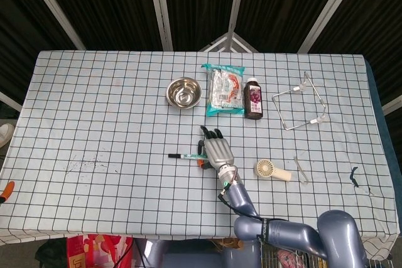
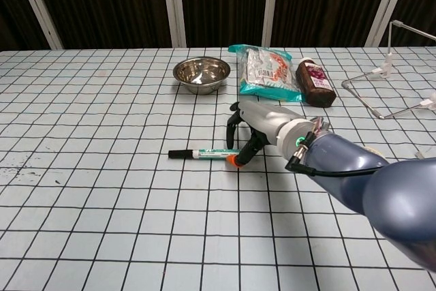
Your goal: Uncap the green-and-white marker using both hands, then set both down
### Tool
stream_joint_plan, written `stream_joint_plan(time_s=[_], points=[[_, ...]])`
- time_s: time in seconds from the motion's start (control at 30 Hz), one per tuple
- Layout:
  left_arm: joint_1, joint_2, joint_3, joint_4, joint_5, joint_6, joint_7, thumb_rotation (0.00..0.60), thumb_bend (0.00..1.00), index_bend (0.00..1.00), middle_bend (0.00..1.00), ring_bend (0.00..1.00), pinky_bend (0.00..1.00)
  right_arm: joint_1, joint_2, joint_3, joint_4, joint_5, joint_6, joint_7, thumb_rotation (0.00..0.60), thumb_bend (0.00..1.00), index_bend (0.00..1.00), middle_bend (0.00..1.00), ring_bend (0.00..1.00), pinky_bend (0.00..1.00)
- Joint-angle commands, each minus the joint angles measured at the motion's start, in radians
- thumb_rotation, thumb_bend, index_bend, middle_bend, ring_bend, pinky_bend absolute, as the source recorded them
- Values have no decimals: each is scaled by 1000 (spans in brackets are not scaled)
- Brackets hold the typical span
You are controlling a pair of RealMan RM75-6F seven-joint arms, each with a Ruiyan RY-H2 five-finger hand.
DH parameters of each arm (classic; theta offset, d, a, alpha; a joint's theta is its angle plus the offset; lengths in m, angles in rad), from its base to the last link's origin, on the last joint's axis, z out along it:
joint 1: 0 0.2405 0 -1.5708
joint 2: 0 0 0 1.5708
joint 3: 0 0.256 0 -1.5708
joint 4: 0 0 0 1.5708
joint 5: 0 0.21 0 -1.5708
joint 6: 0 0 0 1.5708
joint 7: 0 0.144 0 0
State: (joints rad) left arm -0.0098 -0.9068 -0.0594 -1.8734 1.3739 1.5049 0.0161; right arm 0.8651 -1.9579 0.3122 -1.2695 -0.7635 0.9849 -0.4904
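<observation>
Lying flat near the middle of the tabletop, the marker point(image 2: 204, 153) is seen with its cap still on, black end pointing toward the left edge. Its right end is touched by the curled fingers point(image 2: 240, 152) of the right hand point(image 1: 217, 150); whether it is actually gripped cannot be told. Only a bit of the left hand is seen, at the left edge of the head view. Toward the far edge, a steel bowl point(image 1: 184, 92), snack bag point(image 1: 225, 89) and brown bottle point(image 1: 254, 99) are lined up.
</observation>
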Motion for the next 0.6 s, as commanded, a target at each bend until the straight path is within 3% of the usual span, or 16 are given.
stream_joint_plan(time_s=[0.03, 0.6], points=[[0, -1, 0, 2, 0, -1, -2, 600, 454, 16, 0, 0, 0, -8, 13, 0, -21, -21, 9, 14, 600, 484, 687, 52, 145, 41], [-23, -28, -9, -1, 35, -6, -5, 600, 454, 16, 0, 0, 0, -97, 238, 18, -365, -137, 123, 60, 600, 501, 693, 54, 146, 41]])
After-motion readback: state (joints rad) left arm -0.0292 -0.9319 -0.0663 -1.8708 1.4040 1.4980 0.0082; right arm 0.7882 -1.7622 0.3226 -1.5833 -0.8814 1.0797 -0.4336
